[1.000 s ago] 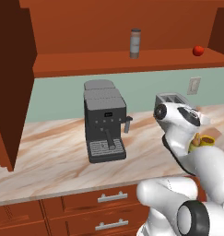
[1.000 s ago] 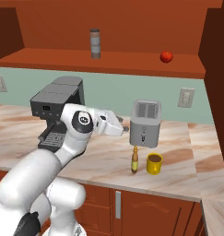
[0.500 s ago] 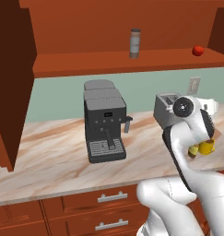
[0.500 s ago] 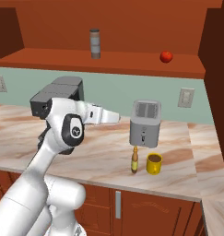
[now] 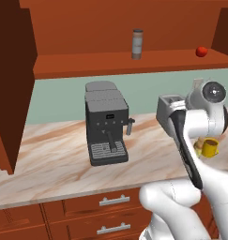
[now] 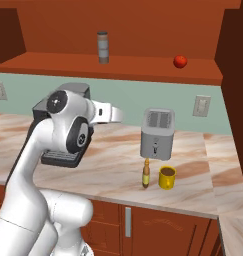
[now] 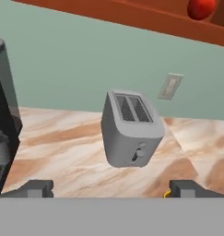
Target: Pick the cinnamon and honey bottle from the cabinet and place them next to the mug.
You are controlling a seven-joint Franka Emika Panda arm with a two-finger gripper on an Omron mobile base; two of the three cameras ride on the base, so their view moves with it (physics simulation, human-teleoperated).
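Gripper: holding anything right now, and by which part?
Nothing is held. The gripper is open and empty, facing the toaster. The honey bottle stands by the mug.

On the cabinet (image 6: 143, 30) shelf stands the cinnamon (image 6: 102, 47), while the honey bottle (image 6: 146, 173) stands just beside the mug (image 6: 167, 177), before the toaster (image 6: 157, 133).

The reddish-brown wooden cabinet shelf (image 6: 68, 64) is open-fronted. The tall grey cylindrical cinnamon shaker (image 6: 102, 47) stands alone on it, with bare shelf on both sides; the small red round fruit (image 6: 180, 61) sits well apart to its right. The dark brown cabinet door (image 5: 12, 89) projects forward at the left. On the marble counter (image 6: 193, 150), the black coffee machine (image 5: 107, 123) and the grey 2-slot toaster (image 6: 157, 133) stand apart, with bare counter between them. The amber honey bottle (image 6: 146, 173) and yellow mug (image 6: 167, 177) stand just beside each other in front of the toaster.
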